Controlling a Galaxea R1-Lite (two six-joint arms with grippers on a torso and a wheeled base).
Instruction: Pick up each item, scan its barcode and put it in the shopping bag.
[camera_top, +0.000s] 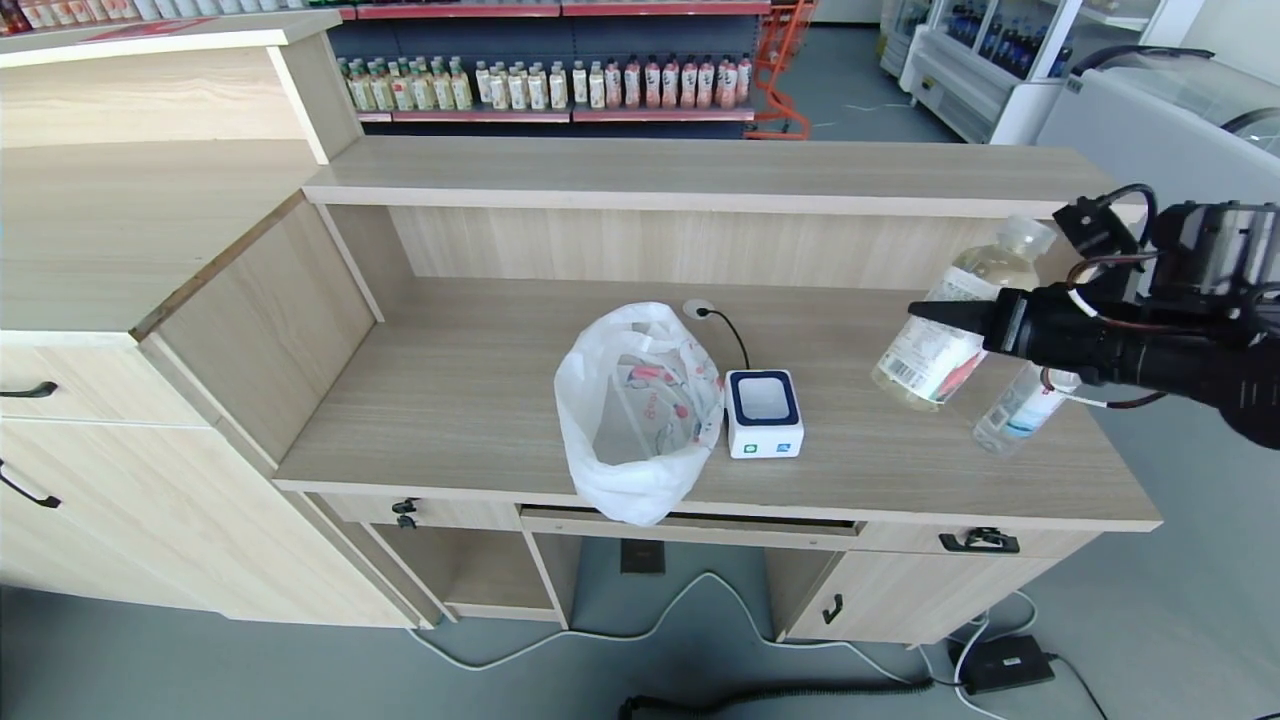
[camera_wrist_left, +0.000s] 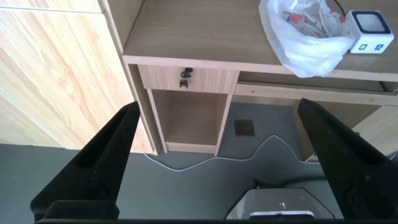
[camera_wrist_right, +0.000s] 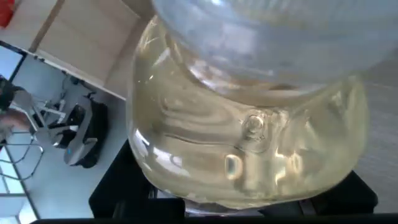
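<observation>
My right gripper (camera_top: 935, 318) is shut on a clear bottle (camera_top: 945, 320) of pale yellow liquid and holds it tilted above the right part of the wooden counter (camera_top: 450, 400), label and barcode facing down-left. Close up, the bottle (camera_wrist_right: 249, 124) sits between the dark jaws. A smaller bottle (camera_top: 1020, 410) with a blue and white label is on the counter, partly behind the arm. The white shopping bag (camera_top: 635, 410) stands open mid-counter, and the white scanner (camera_top: 765, 412) is right beside it. My left gripper (camera_wrist_left: 214, 168) hangs open and empty, high in front of the counter's left end.
A black cable (camera_top: 728, 335) runs from the scanner to a hole in the counter. A raised ledge (camera_top: 700, 175) borders the back and a tall cabinet (camera_top: 150, 230) the left. Drawers with black handles (camera_top: 978, 541) sit under the counter; cables and a power brick (camera_top: 1000, 662) lie on the floor.
</observation>
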